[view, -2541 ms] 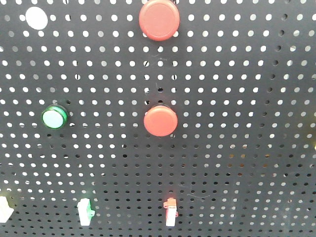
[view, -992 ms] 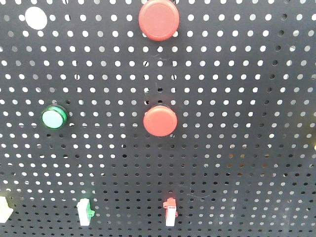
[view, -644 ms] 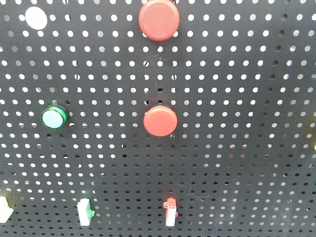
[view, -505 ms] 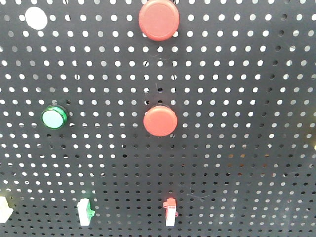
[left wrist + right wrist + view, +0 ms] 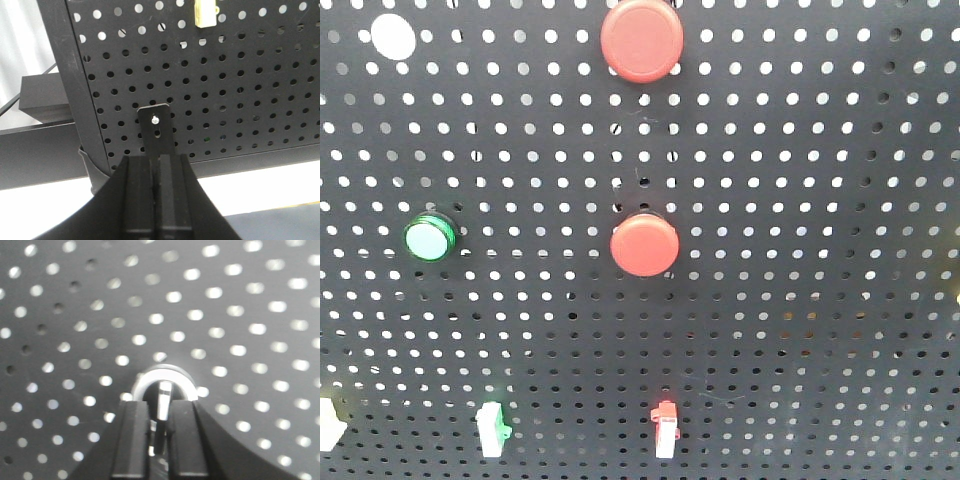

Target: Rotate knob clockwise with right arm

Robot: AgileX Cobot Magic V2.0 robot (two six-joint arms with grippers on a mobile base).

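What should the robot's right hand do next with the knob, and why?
Probably start twisting the wrist a little clockwise. In the right wrist view the right gripper looks shut on the thin blade of the knob, its fingers on either side, so the grip seems made and only the turn is left.

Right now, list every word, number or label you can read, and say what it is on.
None: no lettering shows in any view.
The pegboard, red buttons, green button and switches look blank.
The knob in the right wrist view is blurred; no marking can be made out.
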